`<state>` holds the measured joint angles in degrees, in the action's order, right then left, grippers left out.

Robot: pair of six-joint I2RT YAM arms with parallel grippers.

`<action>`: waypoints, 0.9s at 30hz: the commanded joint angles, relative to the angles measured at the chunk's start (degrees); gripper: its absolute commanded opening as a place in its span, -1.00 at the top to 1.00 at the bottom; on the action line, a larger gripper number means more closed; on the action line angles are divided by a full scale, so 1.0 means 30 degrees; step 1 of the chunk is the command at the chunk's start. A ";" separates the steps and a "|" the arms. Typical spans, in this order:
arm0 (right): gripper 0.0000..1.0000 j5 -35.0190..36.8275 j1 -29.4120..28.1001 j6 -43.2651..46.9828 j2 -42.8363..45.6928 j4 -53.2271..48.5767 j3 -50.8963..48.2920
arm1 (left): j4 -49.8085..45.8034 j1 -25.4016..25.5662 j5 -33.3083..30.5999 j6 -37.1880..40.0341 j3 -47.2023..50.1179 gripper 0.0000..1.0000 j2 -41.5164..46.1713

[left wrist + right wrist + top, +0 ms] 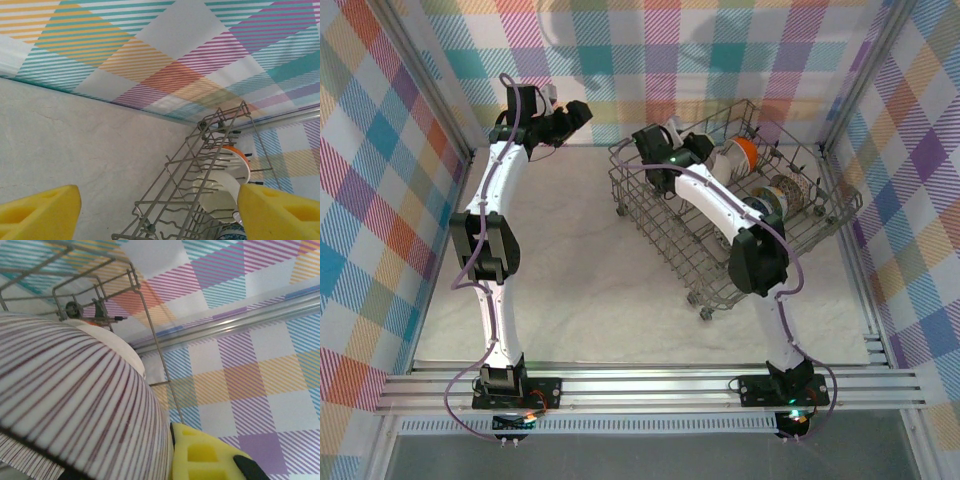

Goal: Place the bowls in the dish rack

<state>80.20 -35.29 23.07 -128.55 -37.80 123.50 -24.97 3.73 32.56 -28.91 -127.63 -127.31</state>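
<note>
**Plaid booth, striped bowl at the rack**

Plaid cloth walls in many colours on three sides, with a pale, slightly creased tabletop [590,260] below. Toward the right rear of it, set at an angle: large rectangular dish rack [638,195] of grey metal wire, with upright tines and small wheels at the corners.

Inside the rack, on edge between the tines at the far end: small round orange bowl [747,152], with a plain white ceramic bowl [220,192] just beside it. Farther along the rack, toward the right wall: patterned bowls [780,197], too small in the top view to tell the patterns apart.

Reaching in over the rack's left side: right gripper [698,148], near the white and orange bowls. Closed almost fully on the striped bowl [75,405], round white ceramic with thin dark-red lines. One of the yellow foam fingers [210,457] hard against its outer wall in the right wrist view, the other hidden behind the bowl. Rack wire and another pale bowl just behind the striped one. Cannot tell whether the striped bowl touches the tines.

Well apart, off to the left near the back wall: left gripper [582,110], facing the end of the rack. Yellow fingers [40,215] spread wide, with nothing between them.
</note>
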 commanded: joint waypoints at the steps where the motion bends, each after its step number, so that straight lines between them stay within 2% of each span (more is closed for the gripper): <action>1: 1.00 0.1358 -0.0097 -0.1492 0.1198 -0.0657 -0.0785 | 0.0473 0.0150 0.0573 -0.0110 -0.0056 -0.63 0.1050; 5: 1.00 0.1380 -0.0103 -0.2223 0.1308 -0.1269 -0.1517 | 0.0498 0.0135 0.0636 -0.0163 -0.0009 -0.64 0.1012; 11: 1.00 0.1189 0.0044 -0.5041 0.0986 -0.4581 -0.1056 | 0.0499 0.0135 0.0574 -0.0179 -0.0024 -0.63 0.1001; 13: 1.00 0.0722 0.0044 -0.7851 0.0431 -0.7691 0.0052 | 0.0474 0.0163 0.0560 -0.0164 0.0013 -0.64 0.0998; 17: 1.00 -0.0315 0.0210 -1.4993 -0.2347 -1.7294 0.5414 | 0.0483 0.0165 0.0486 -0.0173 -0.0005 -0.64 0.0956; 19: 1.00 -0.0598 0.0249 -1.6788 -0.3448 -1.9963 0.7289 | 0.0487 0.0194 0.0457 -0.0193 -0.0024 -0.63 0.0962; 27: 1.00 -0.1393 0.0326 -1.8610 -0.3811 -2.1440 0.7106 | 0.0475 0.0223 0.0486 -0.0209 -0.0065 -0.63 0.0858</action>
<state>75.22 -34.76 -26.13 -139.31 -90.39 143.85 -24.95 3.75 32.99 -29.10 -127.63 -127.31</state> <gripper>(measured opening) 0.105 0.818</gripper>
